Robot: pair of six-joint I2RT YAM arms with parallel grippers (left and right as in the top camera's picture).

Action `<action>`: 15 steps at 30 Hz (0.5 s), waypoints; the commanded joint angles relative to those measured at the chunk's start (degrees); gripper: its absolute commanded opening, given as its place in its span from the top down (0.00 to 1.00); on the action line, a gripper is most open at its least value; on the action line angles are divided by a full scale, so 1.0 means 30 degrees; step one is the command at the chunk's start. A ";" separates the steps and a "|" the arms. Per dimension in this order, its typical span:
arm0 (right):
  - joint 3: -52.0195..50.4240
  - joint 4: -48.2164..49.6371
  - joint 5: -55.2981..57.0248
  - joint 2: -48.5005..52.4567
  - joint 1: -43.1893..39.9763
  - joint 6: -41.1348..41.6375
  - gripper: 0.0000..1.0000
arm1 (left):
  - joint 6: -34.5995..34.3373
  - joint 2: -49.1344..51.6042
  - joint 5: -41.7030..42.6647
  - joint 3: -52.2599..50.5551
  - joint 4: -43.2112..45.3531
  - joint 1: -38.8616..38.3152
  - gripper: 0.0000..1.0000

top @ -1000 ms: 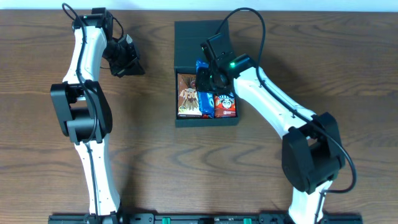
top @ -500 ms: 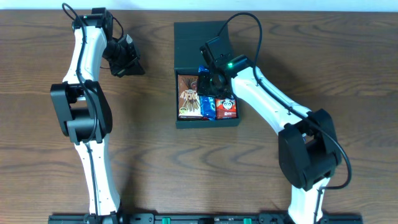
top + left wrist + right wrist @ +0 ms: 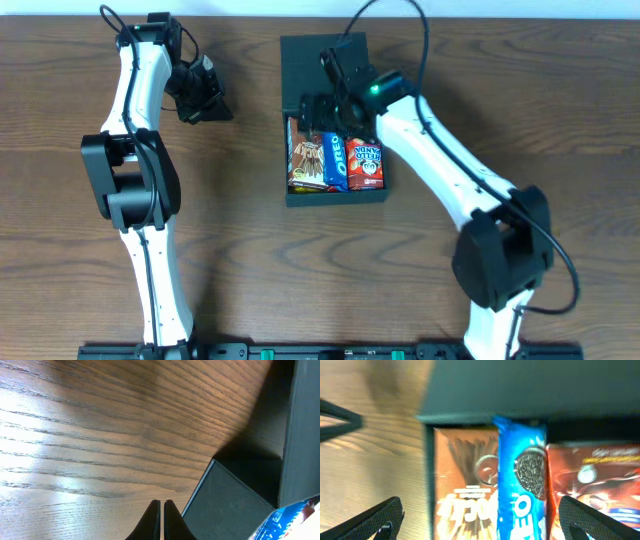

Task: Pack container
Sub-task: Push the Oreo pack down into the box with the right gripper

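Note:
The container [image 3: 335, 196] is a dark teal box, open, with its lid [image 3: 312, 62] folded back. Three snack packets lie side by side in it: a brown one [image 3: 307, 160], a blue Oreo one [image 3: 335, 163] and a red one [image 3: 366, 165]. My right gripper [image 3: 322, 115] hangs open over the packets' far ends, holding nothing. In the right wrist view the right gripper [image 3: 487, 520] spans from the brown packet [image 3: 465, 490] to the red packet. My left gripper [image 3: 212, 102] is shut and empty over bare table, left of the box. The left wrist view shows the left gripper [image 3: 162, 520] beside the container's corner [image 3: 235, 505].
The wooden table [image 3: 250, 260] surrounds the box on every side. The left arm [image 3: 135, 130] runs along the table's left side and the right arm [image 3: 450, 180] crosses from the lower right to the box.
My right gripper has opened and let go of the blue Oreo packet, which now lies flat between the brown and red packets. The gripper has drawn back toward the lid. The left arm is still.

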 commanded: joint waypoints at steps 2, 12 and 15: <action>0.1319 -0.0444 0.0867 -0.1596 -0.0109 -0.2579 0.19 | 0.0423 0.0313 -0.0066 -0.0015 -0.0080 0.0087 0.94; 0.0299 -0.4029 -0.1231 -0.1559 -0.0146 -0.6237 0.99 | 0.0415 0.0313 -0.0066 -0.0015 0.0124 0.0087 0.94; -0.1071 -0.3803 -0.3264 -0.1559 -0.0175 -0.7125 0.99 | 0.0415 0.0313 -0.0066 -0.0015 0.0138 0.0080 0.94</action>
